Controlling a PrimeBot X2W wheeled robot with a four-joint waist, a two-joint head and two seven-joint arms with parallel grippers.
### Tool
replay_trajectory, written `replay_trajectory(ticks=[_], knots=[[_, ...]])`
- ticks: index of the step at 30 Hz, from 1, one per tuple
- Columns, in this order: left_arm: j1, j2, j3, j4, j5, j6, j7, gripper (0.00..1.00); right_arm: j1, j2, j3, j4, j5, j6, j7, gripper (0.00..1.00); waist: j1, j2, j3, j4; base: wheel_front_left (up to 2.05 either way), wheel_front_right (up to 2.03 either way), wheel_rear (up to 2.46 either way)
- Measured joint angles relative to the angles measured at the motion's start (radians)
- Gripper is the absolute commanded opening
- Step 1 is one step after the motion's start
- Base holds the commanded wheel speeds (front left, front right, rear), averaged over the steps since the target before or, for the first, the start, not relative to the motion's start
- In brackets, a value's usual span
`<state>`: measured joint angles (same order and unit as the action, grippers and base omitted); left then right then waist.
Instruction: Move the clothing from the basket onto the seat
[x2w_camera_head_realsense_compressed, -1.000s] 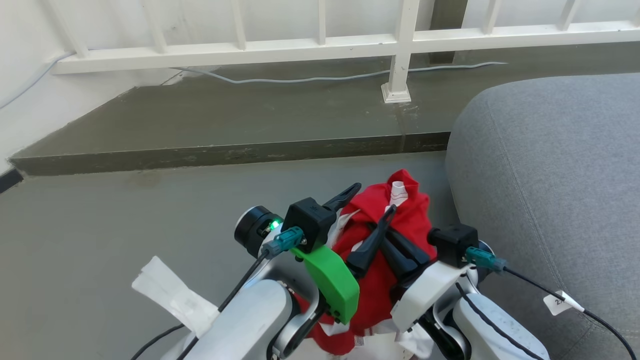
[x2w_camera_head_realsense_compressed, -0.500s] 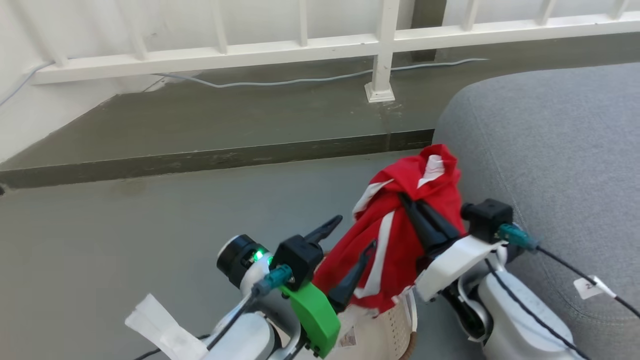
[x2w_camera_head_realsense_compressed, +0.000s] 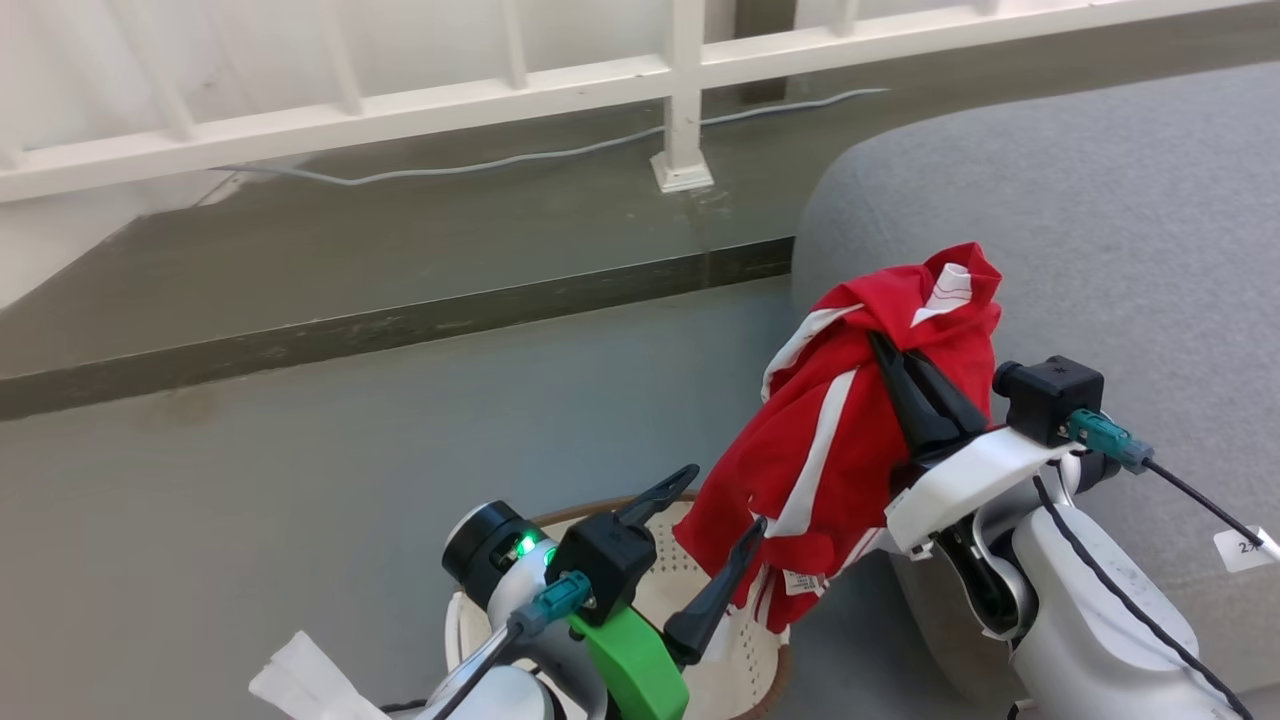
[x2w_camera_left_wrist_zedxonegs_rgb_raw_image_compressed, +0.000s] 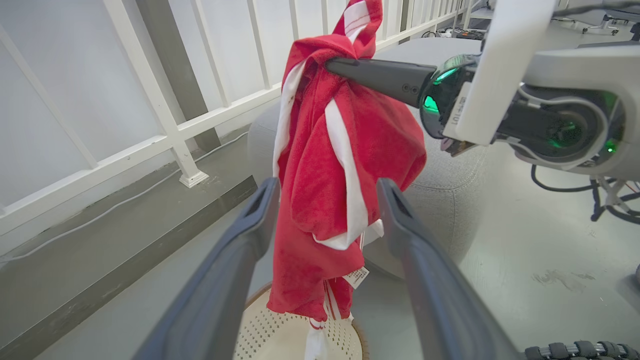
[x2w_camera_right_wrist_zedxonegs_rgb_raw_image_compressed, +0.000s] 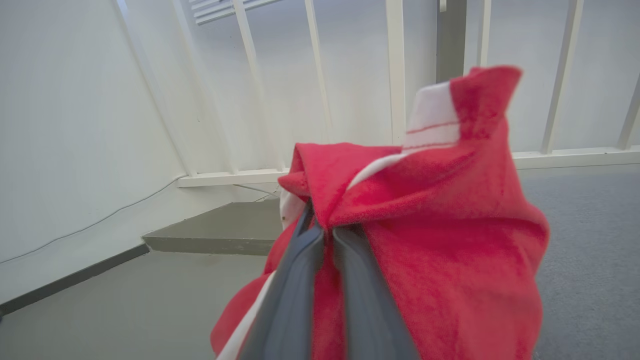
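The red clothing (x2w_camera_head_realsense_compressed: 845, 440) with white stripes hangs in the air from my right gripper (x2w_camera_head_realsense_compressed: 885, 350), which is shut on its upper folds (x2w_camera_right_wrist_zedxonegs_rgb_raw_image_compressed: 380, 200). It dangles beside the grey seat (x2w_camera_head_realsense_compressed: 1100, 220), its lower end just over the cream perforated basket (x2w_camera_head_realsense_compressed: 740, 660) on the floor. My left gripper (x2w_camera_head_realsense_compressed: 722, 500) is open above the basket, just left of the hanging cloth. In the left wrist view the clothing (x2w_camera_left_wrist_zedxonegs_rgb_raw_image_compressed: 325, 165) hangs beyond the spread fingers (x2w_camera_left_wrist_zedxonegs_rgb_raw_image_compressed: 260, 210), with the basket (x2w_camera_left_wrist_zedxonegs_rgb_raw_image_compressed: 285, 335) below it.
A white railing (x2w_camera_head_realsense_compressed: 400, 100) on a raised concrete step (x2w_camera_head_realsense_compressed: 400, 320) runs along the back, with a pale cable (x2w_camera_head_realsense_compressed: 500, 160) lying on it. Grey floor spreads to the left. A white paper tag (x2w_camera_head_realsense_compressed: 310, 685) sits on my left arm.
My right gripper has lifted the clothing up and right, out of the basket, toward the seat. The left gripper has dropped back from the cloth. The head camera has turned right.
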<state>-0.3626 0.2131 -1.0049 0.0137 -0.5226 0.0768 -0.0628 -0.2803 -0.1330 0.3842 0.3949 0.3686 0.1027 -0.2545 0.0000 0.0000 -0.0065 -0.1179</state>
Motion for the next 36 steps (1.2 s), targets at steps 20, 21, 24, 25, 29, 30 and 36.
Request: replay_trajectory(ticks=[20,21,24,25,29,30,36], knots=[[0.004,0.030,0.011,-0.064,0.045,0.016,0.037,1.00,-0.036,0.002,-0.119,-0.031,0.001,-0.009,0.000,0.00,0.0000,0.0000,0.072,-0.218,0.00,0.00,0.00],[0.003,0.032,0.015,-0.064,0.047,0.017,0.037,1.00,-0.050,-0.001,-0.132,-0.036,0.001,-0.011,0.000,0.00,0.0000,0.0000,0.078,-0.226,0.00,0.00,0.00],[-0.006,0.038,0.024,-0.069,0.055,0.018,0.047,1.00,-0.095,-0.021,-0.169,-0.045,0.000,-0.016,0.000,0.00,0.0000,0.0001,0.100,-0.244,0.00,0.00,0.00],[-0.012,0.040,0.023,-0.072,0.058,0.018,0.051,1.00,-0.111,-0.031,-0.179,-0.045,0.000,-0.016,0.000,0.00,0.0000,0.0000,0.107,-0.249,0.00,0.00,0.00],[-0.030,0.043,0.017,-0.079,0.061,0.018,0.062,1.00,-0.180,-0.062,-0.210,-0.039,-0.002,-0.016,0.000,0.00,0.0000,0.0001,0.134,-0.260,0.00,0.00,0.00],[-0.033,0.043,0.015,-0.082,0.062,0.018,0.063,1.00,-0.199,-0.064,-0.222,-0.039,-0.001,-0.016,0.000,0.00,0.0000,0.0001,0.140,-0.261,0.00,0.00,0.00],[-0.065,0.035,0.006,-0.094,0.068,0.017,0.076,1.00,-0.323,-0.103,-0.274,-0.014,0.000,-0.016,0.000,0.00,0.0000,0.0001,0.175,-0.254,0.00,0.00,0.00]])
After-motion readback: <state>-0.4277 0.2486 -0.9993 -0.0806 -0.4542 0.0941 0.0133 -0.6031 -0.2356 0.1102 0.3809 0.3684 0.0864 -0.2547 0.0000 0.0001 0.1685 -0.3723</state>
